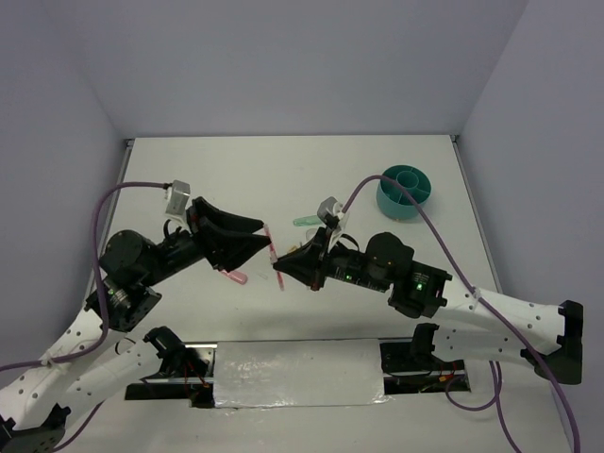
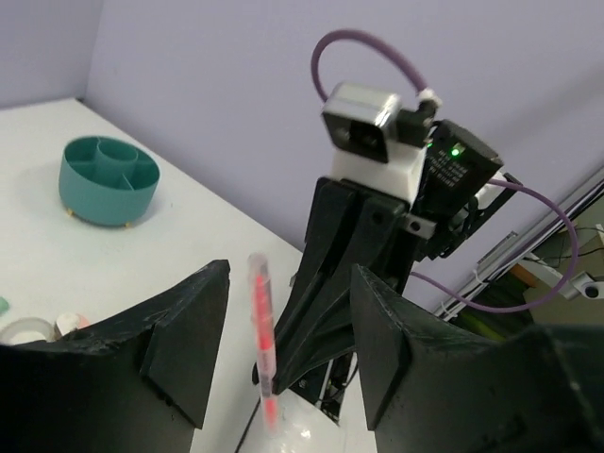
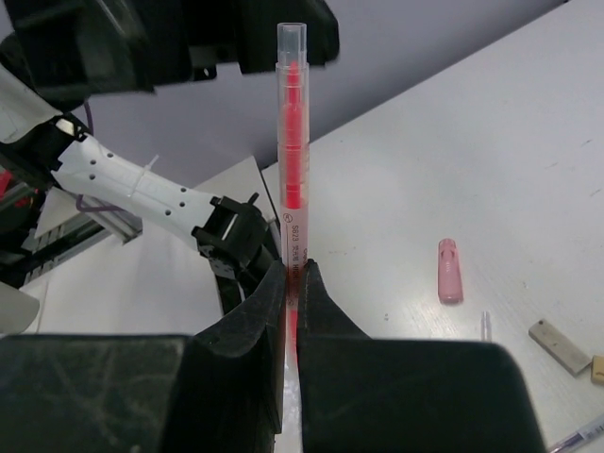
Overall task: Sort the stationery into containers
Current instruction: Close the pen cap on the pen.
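My right gripper is shut on the lower part of a thin pink pen, holding it off the table. My left gripper is open around the pen's other end, with a gap on both sides of it. The round teal organiser cup stands at the far right. A pink capsule lies on the table under the left gripper. A mint-green capsule lies behind the right wrist. A white tape ring shows in the left wrist view.
A grey-tan block lies on the table in the right wrist view. A silver strip runs along the near edge between the arm bases. The right arm's purple cable arcs past the cup.
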You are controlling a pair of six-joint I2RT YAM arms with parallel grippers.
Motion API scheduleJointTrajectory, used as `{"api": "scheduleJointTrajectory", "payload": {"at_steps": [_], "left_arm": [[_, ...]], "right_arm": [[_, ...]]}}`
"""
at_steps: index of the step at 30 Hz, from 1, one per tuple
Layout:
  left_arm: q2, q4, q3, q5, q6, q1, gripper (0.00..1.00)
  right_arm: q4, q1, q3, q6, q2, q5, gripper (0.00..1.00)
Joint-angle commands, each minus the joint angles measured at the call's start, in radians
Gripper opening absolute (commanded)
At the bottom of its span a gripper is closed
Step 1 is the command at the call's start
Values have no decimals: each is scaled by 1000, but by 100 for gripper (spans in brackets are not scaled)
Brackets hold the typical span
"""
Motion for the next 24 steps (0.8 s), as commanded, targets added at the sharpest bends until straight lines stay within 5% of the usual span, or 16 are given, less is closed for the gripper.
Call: {"api": "scheduleJointTrajectory", "payload": {"at_steps": [1, 24], "left_arm": [[5, 15, 62, 22, 49, -3, 66], [50, 30, 19, 55, 46, -3, 49]], "right_arm": [[45, 19, 46, -2, 6, -9, 0], [33, 33, 66, -19, 0, 15, 0]]}}
